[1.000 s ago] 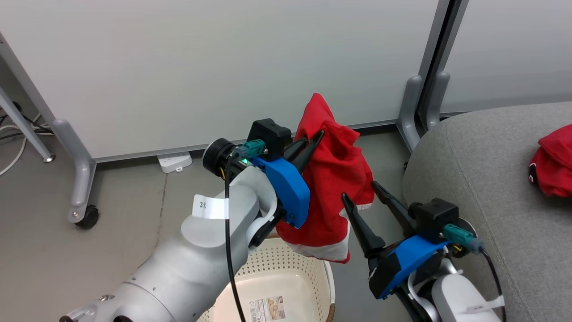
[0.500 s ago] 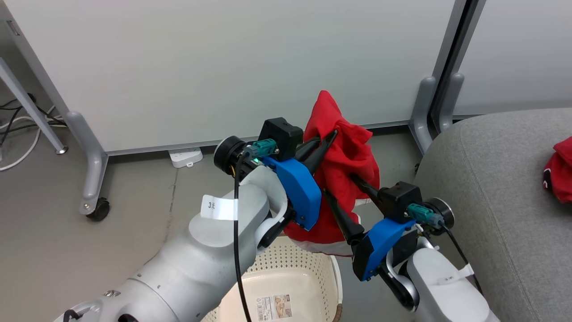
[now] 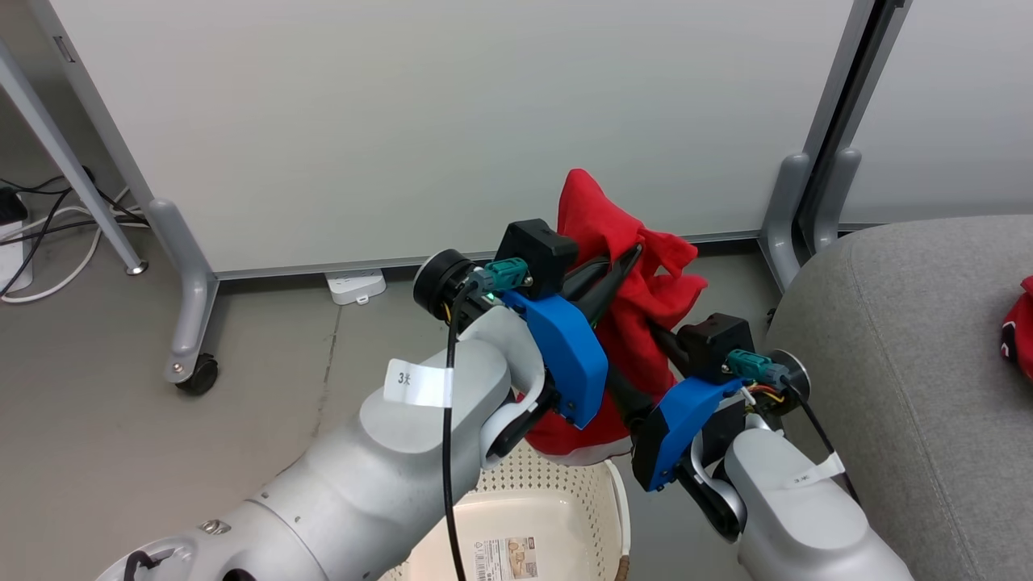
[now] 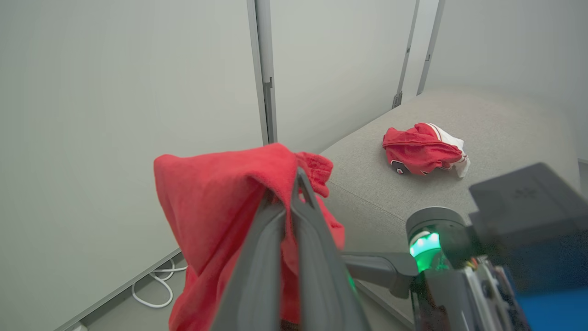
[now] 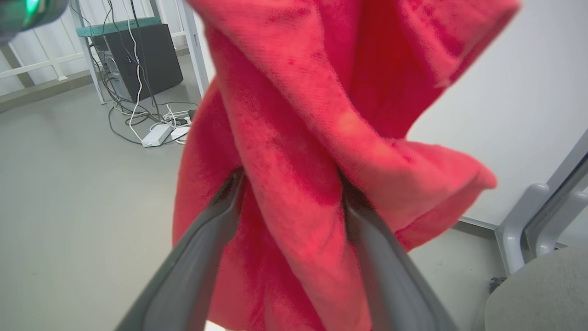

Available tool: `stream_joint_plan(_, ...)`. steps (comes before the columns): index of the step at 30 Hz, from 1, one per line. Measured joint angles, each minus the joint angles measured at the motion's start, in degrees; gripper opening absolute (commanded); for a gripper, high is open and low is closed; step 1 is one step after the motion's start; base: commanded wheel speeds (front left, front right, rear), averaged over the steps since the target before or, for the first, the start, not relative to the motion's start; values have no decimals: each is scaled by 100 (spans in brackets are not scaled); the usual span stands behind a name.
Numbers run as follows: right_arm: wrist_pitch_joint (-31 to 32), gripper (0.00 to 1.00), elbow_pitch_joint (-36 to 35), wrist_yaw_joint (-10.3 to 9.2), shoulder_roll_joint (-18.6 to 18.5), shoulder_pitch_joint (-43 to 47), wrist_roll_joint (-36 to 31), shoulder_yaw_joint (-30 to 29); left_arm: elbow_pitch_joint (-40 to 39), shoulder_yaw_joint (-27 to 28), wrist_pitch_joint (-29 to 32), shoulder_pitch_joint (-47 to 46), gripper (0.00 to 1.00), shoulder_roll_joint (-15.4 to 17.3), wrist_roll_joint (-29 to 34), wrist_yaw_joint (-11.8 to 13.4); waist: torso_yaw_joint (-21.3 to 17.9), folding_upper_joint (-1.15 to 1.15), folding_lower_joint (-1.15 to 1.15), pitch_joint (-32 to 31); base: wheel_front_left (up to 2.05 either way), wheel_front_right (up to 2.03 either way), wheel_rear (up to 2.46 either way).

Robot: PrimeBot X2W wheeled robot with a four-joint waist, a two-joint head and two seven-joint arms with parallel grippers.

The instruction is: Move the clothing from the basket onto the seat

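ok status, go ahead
left gripper shut on red garment, above basket. right gripper open, astride it. second garment on seat. nothing blocking.

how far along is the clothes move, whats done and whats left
Done: one red garment lies on the grey seat. In hand: the second garment hangs above the basket, with the left tool shut on it and the open right tool straddling a fold lower down. Left: carry it over to the seat and let go. The visible part of the basket holds no other clothing.
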Motion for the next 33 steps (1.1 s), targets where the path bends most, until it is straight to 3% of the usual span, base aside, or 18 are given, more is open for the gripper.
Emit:
stream_joint_plan(1,-29,0,51,0,0,-21,43,56,-5,-18,0,0,0,-1,-1,1,-3,0,0,-3,0,0,0)
stream_joint_plan(33,-424,0,555,0,0,-320,667,635,253,-196,-196,-31,0,-1,-244,0,-264,0,0,-63,0,0,0)
